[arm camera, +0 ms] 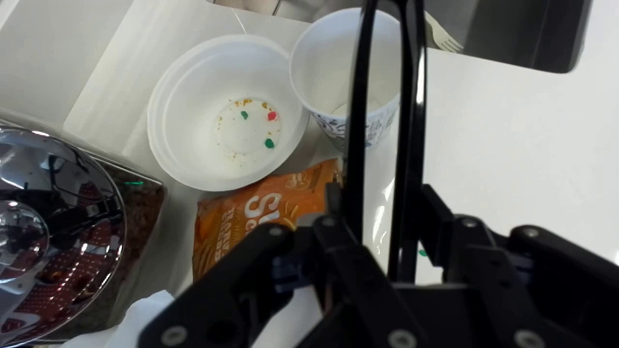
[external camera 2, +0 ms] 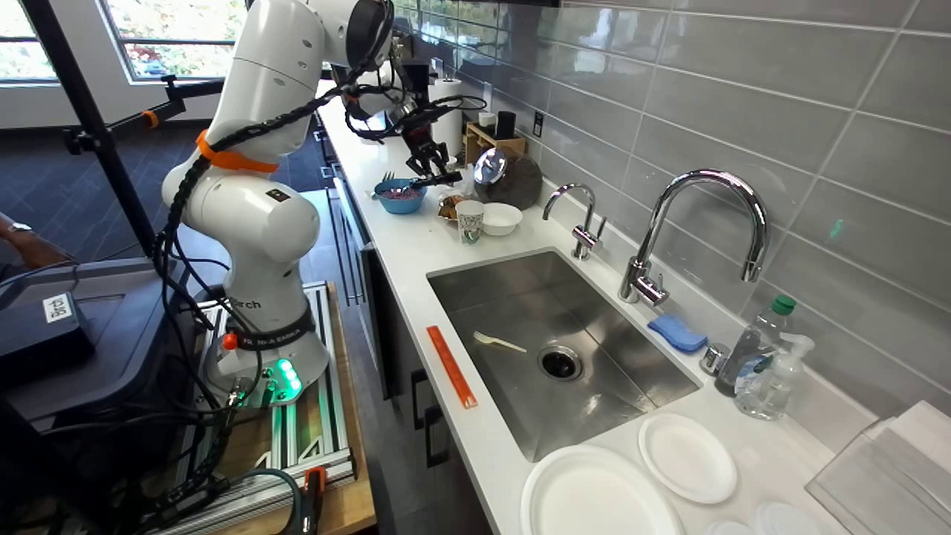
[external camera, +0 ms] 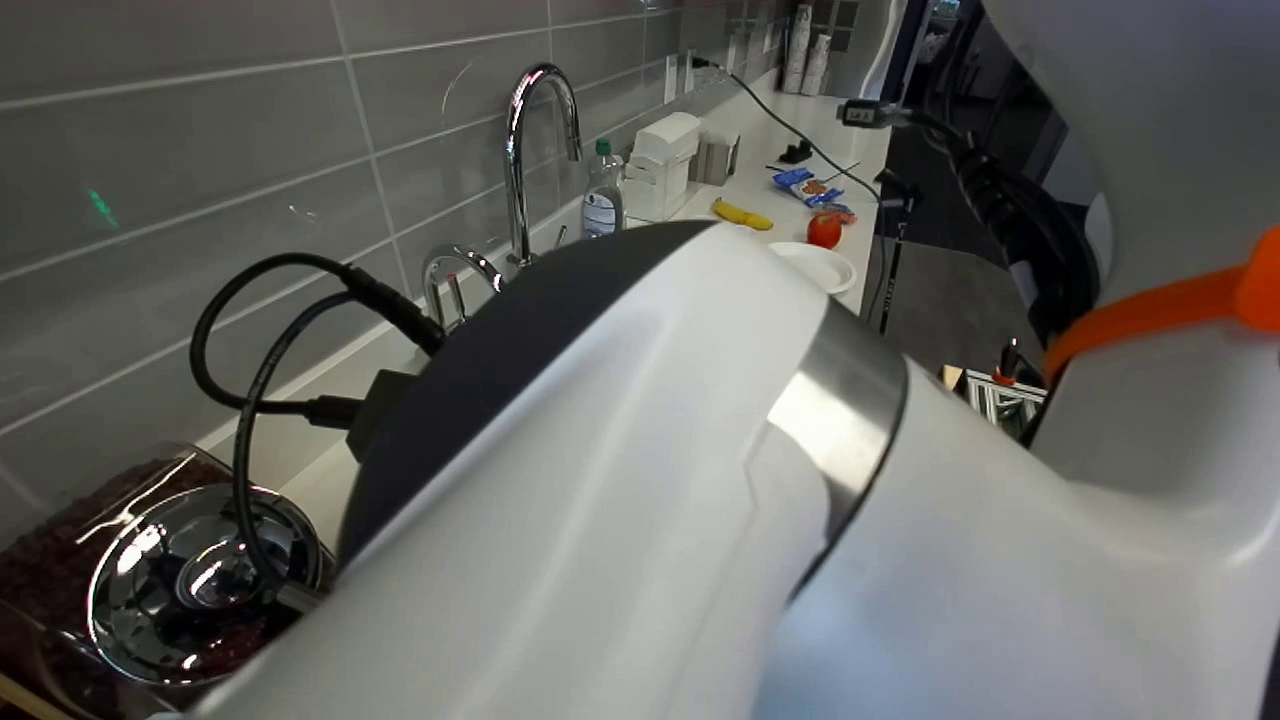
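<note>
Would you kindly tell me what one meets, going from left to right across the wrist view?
Shiny lid, white bowl, long black utensil held in the tool, pale fork.

Premises are a kitchen; whether of a home or an office cannot be determined. A rectangular stainless-steel sink is set into a long white surface, with a tall chrome gooseneck faucet behind it and glossy grey wall tiles above. Washing supplies noted: a green-capped clear plastic bottle and a blue sponge. Round white plates lie beside the sink. Black-handled dark cabinet fronts stand below. A curved yellow banana is on the surface. Non-kitchen equipment: a white jointed robot arm on silver aluminium rails.
</note>
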Robot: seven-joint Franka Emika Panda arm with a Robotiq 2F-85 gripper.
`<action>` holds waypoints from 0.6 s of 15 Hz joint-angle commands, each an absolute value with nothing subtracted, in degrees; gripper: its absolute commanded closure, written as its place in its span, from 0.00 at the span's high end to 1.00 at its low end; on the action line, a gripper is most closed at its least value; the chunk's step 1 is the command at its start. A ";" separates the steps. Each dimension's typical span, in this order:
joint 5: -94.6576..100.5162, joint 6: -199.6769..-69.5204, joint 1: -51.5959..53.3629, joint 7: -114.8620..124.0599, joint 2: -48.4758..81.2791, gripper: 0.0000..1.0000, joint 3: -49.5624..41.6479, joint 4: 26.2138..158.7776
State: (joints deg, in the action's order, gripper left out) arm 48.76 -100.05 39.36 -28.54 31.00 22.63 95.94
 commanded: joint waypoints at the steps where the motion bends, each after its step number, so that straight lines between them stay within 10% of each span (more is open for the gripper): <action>1: 51.13 -95.33 42.12 -29.13 31.57 0.15 21.93 94.12; 9: 54.18 -86.89 46.33 -31.57 34.04 0.15 21.72 90.15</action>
State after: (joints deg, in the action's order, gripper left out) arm 53.11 -89.56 44.90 -30.13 31.86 22.34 92.89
